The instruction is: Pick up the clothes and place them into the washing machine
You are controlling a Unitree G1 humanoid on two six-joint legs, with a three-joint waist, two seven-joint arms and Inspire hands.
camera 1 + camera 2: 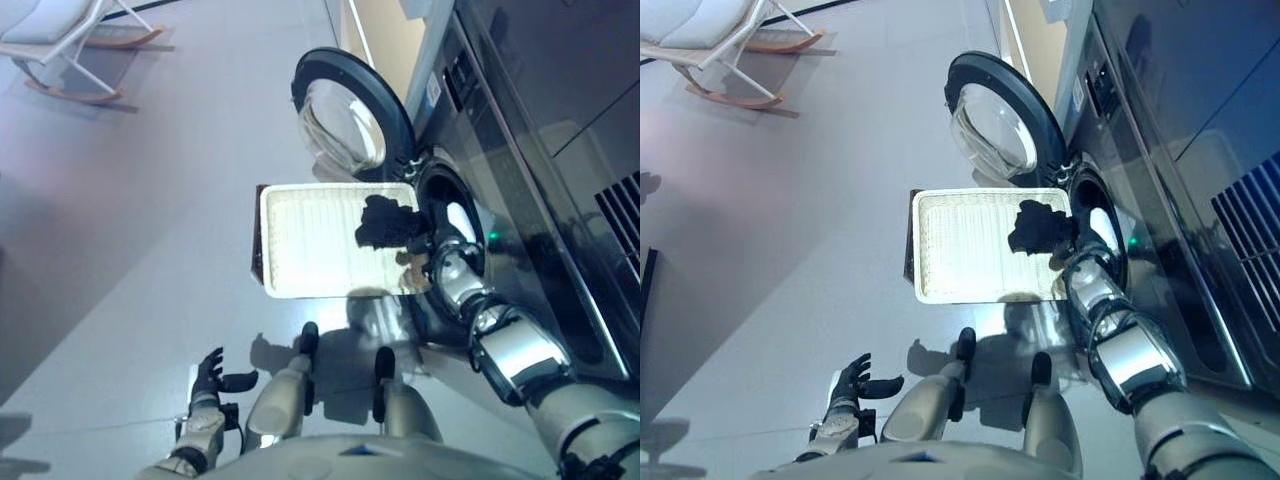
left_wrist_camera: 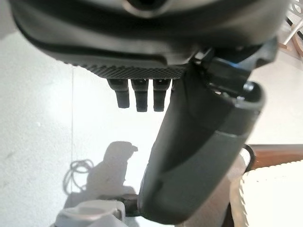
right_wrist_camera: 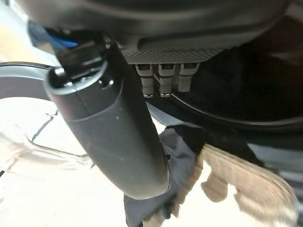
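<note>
1. Standing open just beyond the right hand [image 1: 432, 262]: washing machine [image 1: 520, 190], round door [image 1: 352, 115] swung wide, drum mouth [image 1: 1102, 225] dark, contents not discernible.
2. Lying directly under that hand: white basket [image 1: 310, 240], mostly bare.
3. Bunched at the basket's machine-side corner, touching the right hand: dark clothes [image 1: 1038, 226], not yet inside; not gripped.
4. Hanging idle and spread, well away: left hand [image 1: 212, 375].

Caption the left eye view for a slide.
Right hand by dark clothes on the white basket, beside the washing machine's open door.
</note>
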